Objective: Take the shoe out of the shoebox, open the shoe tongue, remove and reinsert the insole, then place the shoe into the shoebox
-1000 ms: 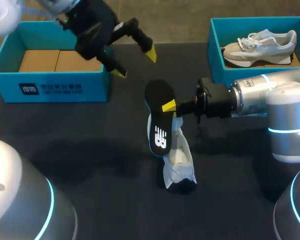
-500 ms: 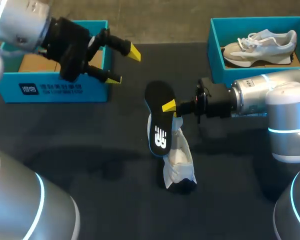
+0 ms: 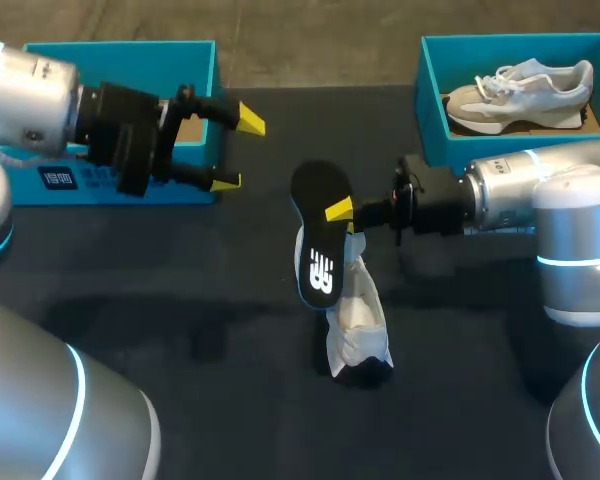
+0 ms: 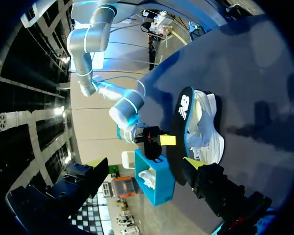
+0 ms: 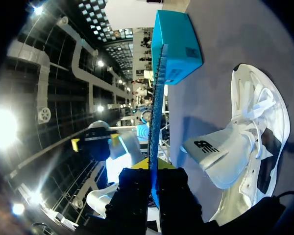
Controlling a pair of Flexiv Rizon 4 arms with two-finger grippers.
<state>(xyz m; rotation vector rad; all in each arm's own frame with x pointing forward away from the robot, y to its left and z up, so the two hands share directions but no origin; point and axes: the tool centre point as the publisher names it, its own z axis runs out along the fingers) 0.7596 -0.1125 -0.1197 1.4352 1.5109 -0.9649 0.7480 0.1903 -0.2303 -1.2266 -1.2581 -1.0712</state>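
A black insole (image 3: 315,240) with a blue rim stands tilted over the middle of the table, and my right gripper (image 3: 340,211) is shut on its edge. Under it a white shoe (image 3: 359,322) lies on the dark table. In the right wrist view the insole (image 5: 157,98) shows edge-on between my own fingers (image 5: 137,188), with the shoe (image 5: 257,142) beside it. My left gripper (image 3: 237,150) hangs open in front of the left shoebox (image 3: 120,185), apart from the insole. The left wrist view shows the insole (image 4: 179,132) and shoe (image 4: 204,128) ahead of the left gripper (image 4: 147,163).
A teal shoebox (image 3: 435,100) at the back right holds a second grey-white shoe (image 3: 520,92). The left shoebox has a cardboard bottom. My right arm (image 3: 525,200) lies across the table's right side.
My left arm has swung left and nearer, carrying its open gripper away from the middle toward the left shoebox's front. The right gripper, insole and shoe have stayed put.
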